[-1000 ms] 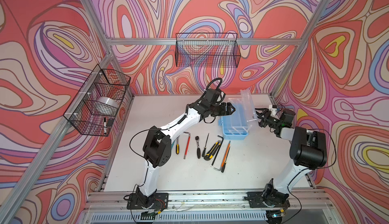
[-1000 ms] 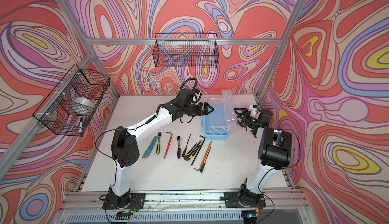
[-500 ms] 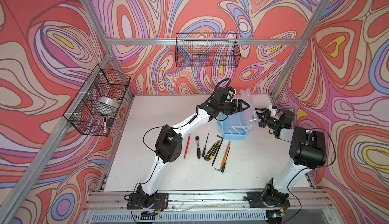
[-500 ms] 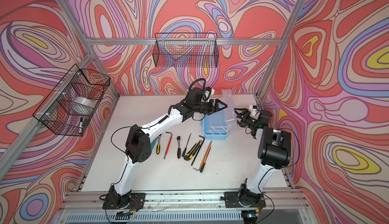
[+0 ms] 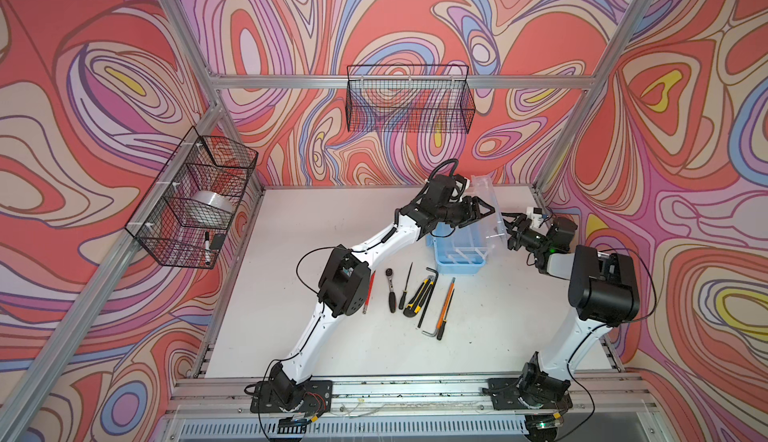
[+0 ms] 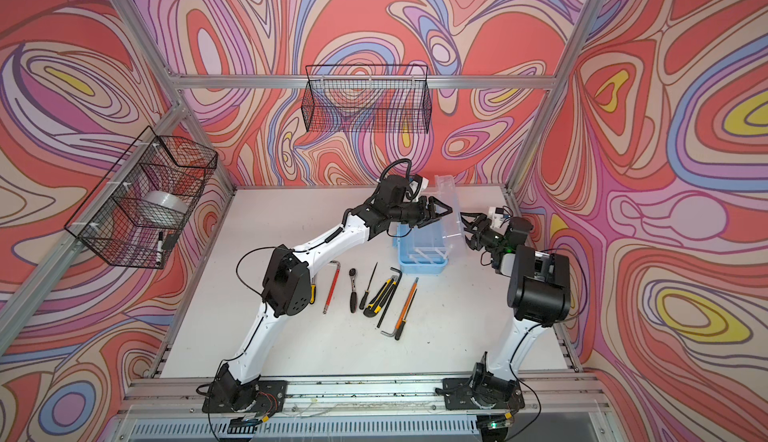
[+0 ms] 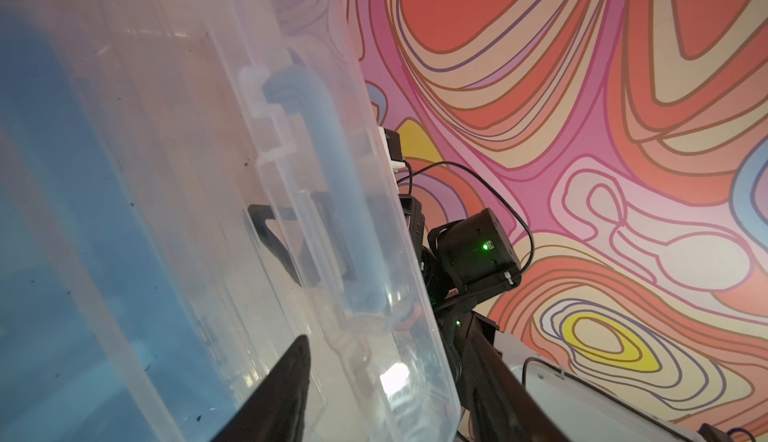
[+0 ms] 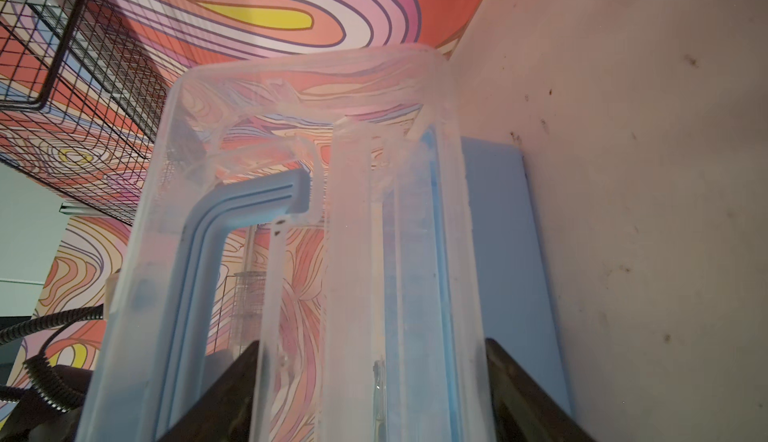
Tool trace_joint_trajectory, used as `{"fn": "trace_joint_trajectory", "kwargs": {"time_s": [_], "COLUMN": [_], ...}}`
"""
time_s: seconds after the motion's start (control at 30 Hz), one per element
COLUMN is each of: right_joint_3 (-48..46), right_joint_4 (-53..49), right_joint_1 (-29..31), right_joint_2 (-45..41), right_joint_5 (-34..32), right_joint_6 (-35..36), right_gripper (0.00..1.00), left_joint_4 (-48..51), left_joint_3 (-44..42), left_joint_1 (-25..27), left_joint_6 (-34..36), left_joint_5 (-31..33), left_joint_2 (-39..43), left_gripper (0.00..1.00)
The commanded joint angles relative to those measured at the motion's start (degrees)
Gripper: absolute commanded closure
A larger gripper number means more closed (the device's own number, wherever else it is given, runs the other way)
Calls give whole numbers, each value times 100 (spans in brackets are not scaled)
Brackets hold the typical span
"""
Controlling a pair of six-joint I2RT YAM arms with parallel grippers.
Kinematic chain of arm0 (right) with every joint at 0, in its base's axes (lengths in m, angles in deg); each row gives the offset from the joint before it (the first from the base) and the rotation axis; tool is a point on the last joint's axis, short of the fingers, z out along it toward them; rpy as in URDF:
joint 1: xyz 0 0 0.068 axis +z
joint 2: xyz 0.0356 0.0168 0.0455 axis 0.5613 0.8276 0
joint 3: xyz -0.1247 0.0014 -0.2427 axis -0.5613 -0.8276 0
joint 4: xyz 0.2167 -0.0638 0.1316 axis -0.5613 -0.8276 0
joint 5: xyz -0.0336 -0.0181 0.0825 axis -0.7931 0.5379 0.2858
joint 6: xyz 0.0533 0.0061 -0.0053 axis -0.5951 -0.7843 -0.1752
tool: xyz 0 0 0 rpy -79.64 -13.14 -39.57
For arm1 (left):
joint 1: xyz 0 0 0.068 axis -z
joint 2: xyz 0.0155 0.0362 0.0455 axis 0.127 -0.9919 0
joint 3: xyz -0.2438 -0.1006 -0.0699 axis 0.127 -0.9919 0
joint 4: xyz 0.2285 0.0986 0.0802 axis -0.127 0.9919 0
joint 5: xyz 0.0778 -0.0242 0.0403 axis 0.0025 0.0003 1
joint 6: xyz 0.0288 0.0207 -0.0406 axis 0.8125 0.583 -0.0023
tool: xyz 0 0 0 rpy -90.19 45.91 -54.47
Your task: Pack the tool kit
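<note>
The tool kit's light-blue case (image 5: 457,258) sits at the back right of the table (image 5: 332,211), and its clear lid (image 5: 489,205) stands upright. My left gripper (image 5: 484,210) reaches across and is open, its jaws straddling the lid's rim (image 7: 419,336) with a slight gap. From the other side my right gripper (image 5: 510,232) is shut on the lid (image 8: 374,253), with the blue handle (image 8: 199,261) beside it. Loose tools lie in a row before the case: a ratchet (image 5: 390,290), a screwdriver (image 5: 406,286), a yellow-black knife (image 5: 417,299), a hex key (image 5: 431,290) and an orange-handled tool (image 5: 446,307).
A black wire basket (image 5: 195,199) on the left wall holds a tape roll and a marker. Another wire basket (image 5: 409,103) hangs on the back wall. The left arm's elbow (image 5: 343,282) hangs over the left end of the tool row.
My left arm has swung right from above the case to the upright lid, and its jaws have narrowed around the rim. The right gripper and lid have stayed put.
</note>
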Motion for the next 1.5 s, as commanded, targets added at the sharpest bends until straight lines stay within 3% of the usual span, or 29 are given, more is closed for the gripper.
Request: {"fn": "trace_joint_trajectory", "kwargs": {"time_s": [0.0,0.4,0.5,0.87,1.03,1.23,1.47], "right_joint_3": [18,-38,-12,351,842,1065,1285], "right_joint_4": [599,561,430,-1915,-3748,-4601,-5606], "right_joint_1": [90,193,213,214,213,195,151], "right_joint_2": [80,142,94,-108,-231,-402,-701], "right_joint_5": [13,-46,-46,-370,-979,-1619,-3078], "right_joint_6": [-198,-159,-77,1674,2964,3469,4024], "right_gripper": [46,40,36,13,7,2,2], "left_joint_4": [-232,-749,-836,-998,-761,-686,-434], "left_joint_3": [201,104,33,-26,-34,-24,30], "left_joint_1": [44,55,55,29,11,7,10], "left_joint_6": [-181,-498,-542,-562,-454,-433,-357], "left_joint_5": [-118,-91,-85,21,27,66,159], "left_joint_2": [-171,-202,-178,-201,-216,-247,-343], "left_gripper": [47,74,77,86,87,87,87]}}
